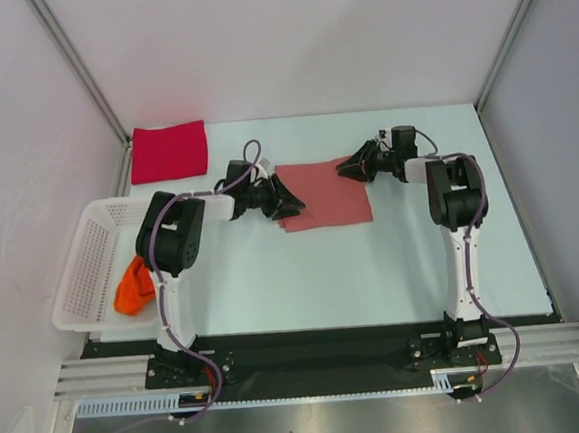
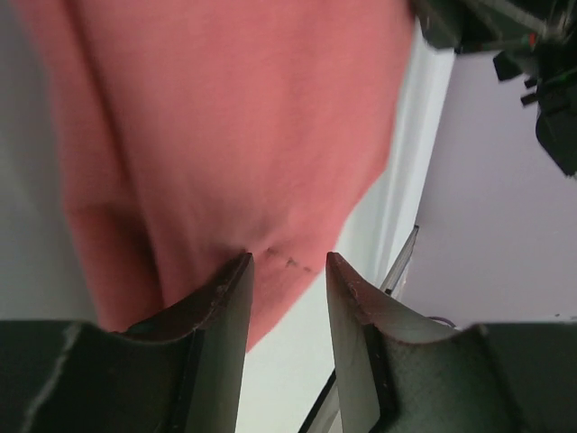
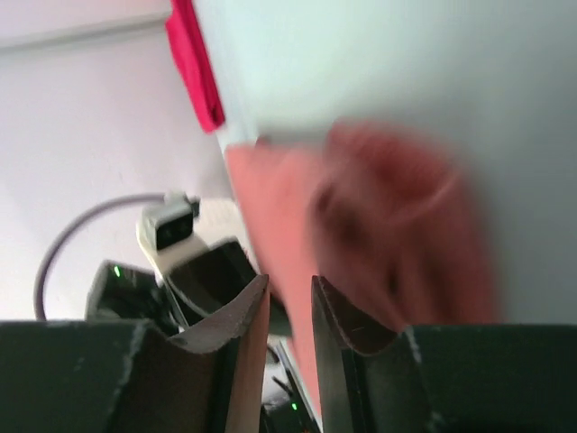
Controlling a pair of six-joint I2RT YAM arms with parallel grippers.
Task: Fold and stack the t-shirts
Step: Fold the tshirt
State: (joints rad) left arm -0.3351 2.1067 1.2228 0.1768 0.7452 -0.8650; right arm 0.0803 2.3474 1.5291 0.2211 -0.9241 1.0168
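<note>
— What's the room like?
— Pale counter [image 1: 373, 260], plain white walls [image 1: 285, 36], and a white basket [image 1: 88, 262] at the counter's left edge.
— And the shirts?
— The pink tee [image 1: 330, 193] lies flat mid-counter between the tools. The left tool [image 1: 288, 199] is at its left edge, jaws half apart and clamping nothing. The right tool [image 1: 348, 168] is over its far right part, with a narrow, empty gap. The red tee [image 1: 169, 151] lies folded in the far left corner, and the orange tee [image 1: 133, 286] is crumpled in the basket.

Salmon tee [image 1: 326, 194] folded mid-table; crimson tee [image 1: 169, 152] folded far-left; orange tee [image 1: 132, 287] crumpled in white basket [image 1: 89, 242].
</note>
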